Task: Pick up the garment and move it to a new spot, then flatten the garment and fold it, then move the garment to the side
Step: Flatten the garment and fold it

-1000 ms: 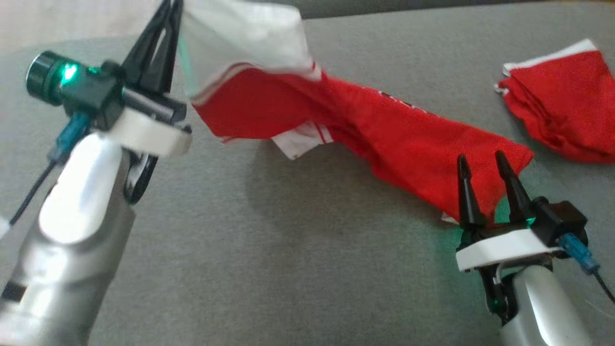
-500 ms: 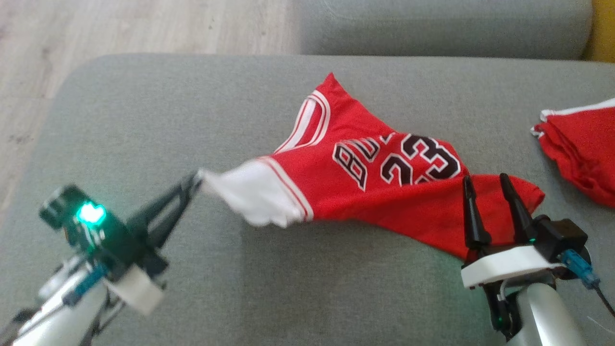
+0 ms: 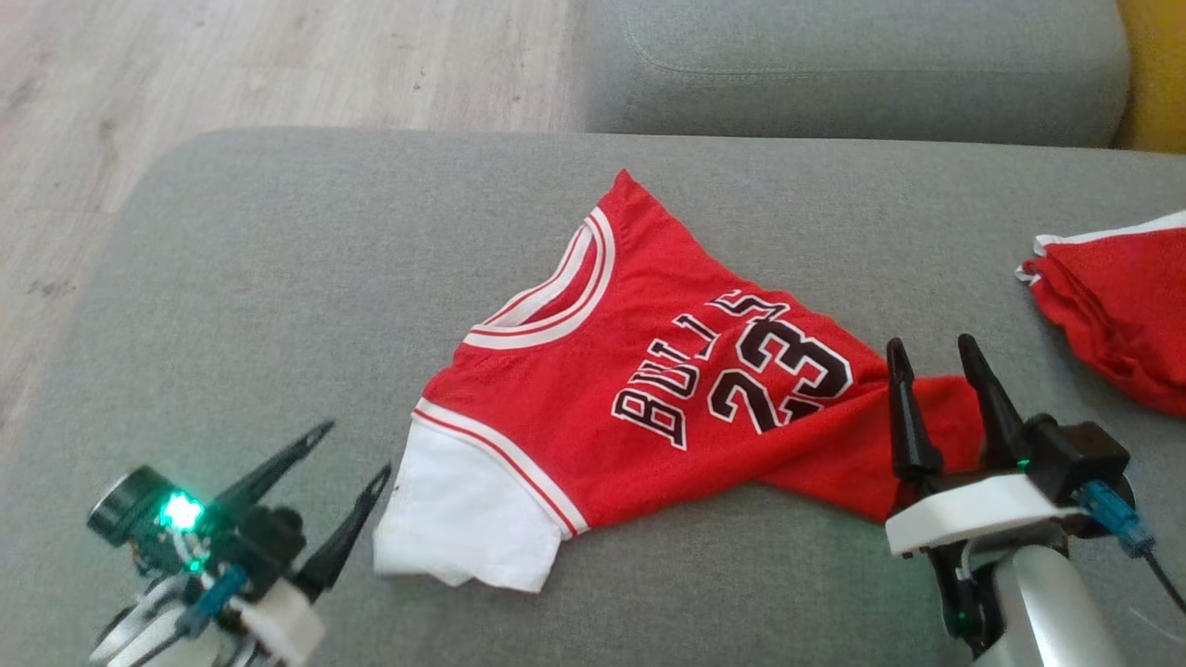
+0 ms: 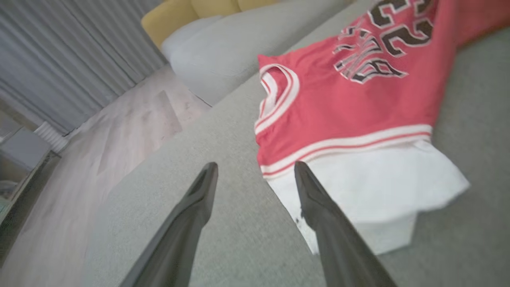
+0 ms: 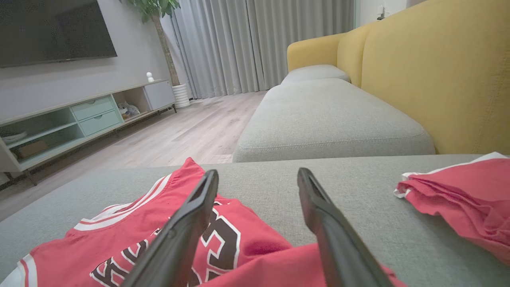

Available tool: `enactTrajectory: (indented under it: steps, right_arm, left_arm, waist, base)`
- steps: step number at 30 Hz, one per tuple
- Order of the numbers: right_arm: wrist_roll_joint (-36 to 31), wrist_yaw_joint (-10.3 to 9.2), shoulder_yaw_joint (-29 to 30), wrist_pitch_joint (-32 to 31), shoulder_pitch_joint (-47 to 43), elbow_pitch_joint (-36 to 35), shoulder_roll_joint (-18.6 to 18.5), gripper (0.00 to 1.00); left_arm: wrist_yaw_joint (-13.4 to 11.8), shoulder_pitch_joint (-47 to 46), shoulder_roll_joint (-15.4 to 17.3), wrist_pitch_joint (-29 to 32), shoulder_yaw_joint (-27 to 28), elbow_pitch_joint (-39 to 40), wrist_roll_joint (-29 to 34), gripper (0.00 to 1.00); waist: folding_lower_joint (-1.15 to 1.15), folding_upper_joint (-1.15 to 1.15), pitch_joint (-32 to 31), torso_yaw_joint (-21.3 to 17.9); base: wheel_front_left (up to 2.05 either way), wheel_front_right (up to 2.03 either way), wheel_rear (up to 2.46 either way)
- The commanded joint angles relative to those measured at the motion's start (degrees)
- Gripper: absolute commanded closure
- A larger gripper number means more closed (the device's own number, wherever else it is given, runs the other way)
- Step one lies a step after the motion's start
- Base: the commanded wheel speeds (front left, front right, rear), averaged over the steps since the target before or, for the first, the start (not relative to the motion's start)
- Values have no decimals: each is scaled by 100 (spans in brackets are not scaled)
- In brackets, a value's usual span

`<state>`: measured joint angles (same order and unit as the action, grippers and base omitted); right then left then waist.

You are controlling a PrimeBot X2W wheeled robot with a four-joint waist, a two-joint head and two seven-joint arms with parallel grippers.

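Garment lies on the grey sofa cushion; left pincer open beside its white end, right pincer open too.

Red jersey with black white-edged lettering, white sleeve, red-and-white striped neckline, grey sofa cushion, second red garment white-trimmed at right, yellow sofa back

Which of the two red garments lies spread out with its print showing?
The red jersey with the white sleeve, mid-cushion, reading BULLS 23; the red white-trimmed garment at the right edge is bunched up.
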<state>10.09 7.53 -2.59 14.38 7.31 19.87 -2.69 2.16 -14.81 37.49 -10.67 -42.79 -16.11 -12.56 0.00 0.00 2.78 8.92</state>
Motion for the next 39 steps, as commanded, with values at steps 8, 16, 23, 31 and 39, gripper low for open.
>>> enactTrajectory:
  steps: [8,16,23,31,39]
  right_arm:
    - [-62,-4,-96,62,40,-298,-19,0]
    - [-269,-4,580,62,-11,-123,-19,0]
    - [-552,-4,1239,-127,208,996,-19,0]
    - [-490,-4,1196,-236,516,1871,-19,0]
    - [-758,-4,996,-526,840,2515,-19,55]
  left_arm:
    - [-963,-565,-902,-389,1256,120,-821,0]
    - [-1124,-264,-1913,-430,1922,627,-911,0]
    - [-773,-131,-2226,-431,2079,566,-545,0]
    - [-482,-95,-2409,-432,2304,454,-275,0]
    - [-274,-119,-2577,-432,2493,399,-77,0]
  waist:
    - [0,0,111,-186]
    - [0,0,208,-316]
    - [0,0,283,-365]
    - [0,0,355,-377]
    - [0,0,480,-336]
  base:
    - [0,0,0]
    - [0,0,0]
    - [0,0,0]
    - [0,0,0]
    - [0,0,0]
